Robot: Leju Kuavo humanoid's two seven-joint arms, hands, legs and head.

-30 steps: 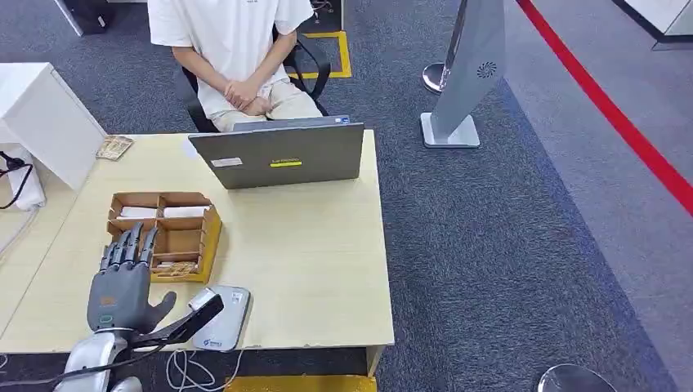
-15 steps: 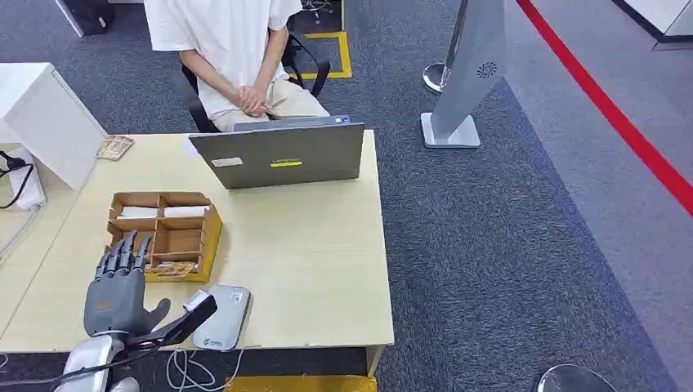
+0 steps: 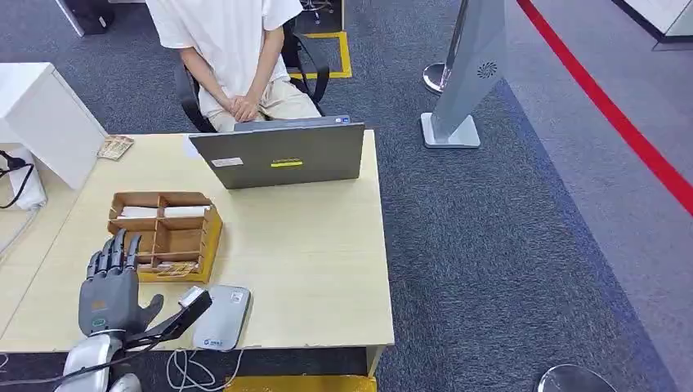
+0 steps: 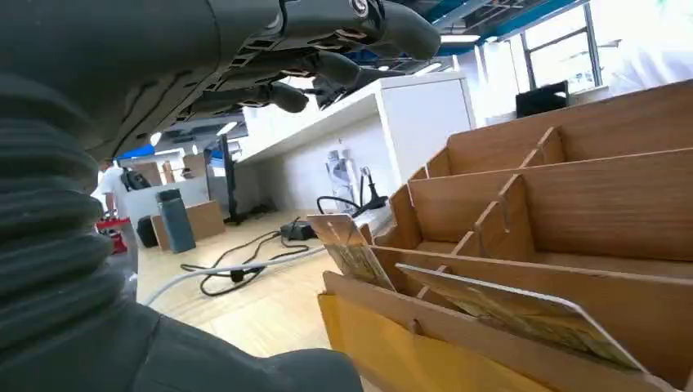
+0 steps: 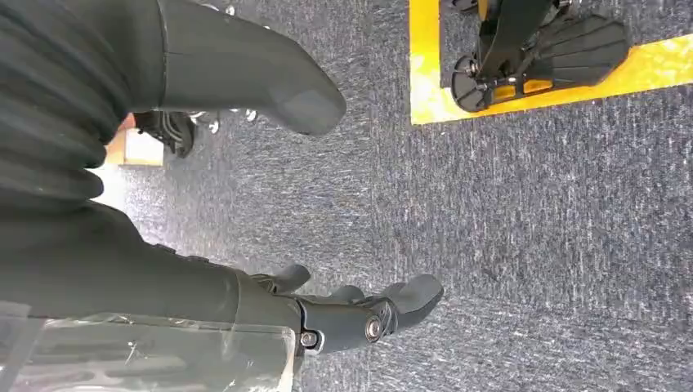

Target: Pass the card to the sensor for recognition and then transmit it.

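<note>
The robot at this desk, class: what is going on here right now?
The robot's left hand hovers open beside a wooden organizer box holding cards, gripping nothing. A grey card reader lies on the desk's near edge, beside the hand. The right hand hangs open over the carpet. A person sits behind a laptop. No card has been picked up yet.

The cards [image 3: 175,267] lie in the front compartments of a wooden divided box [image 3: 163,235] near the table's [image 3: 310,269] left edge; in the left wrist view a patterned card [image 4: 523,314] leans tilted against a front divider, another [image 4: 347,249] stands at the box's corner; the sensor [image 3: 222,317], a flat grey rounded pad, lies at the table's front edge, just beside the box.
</note>
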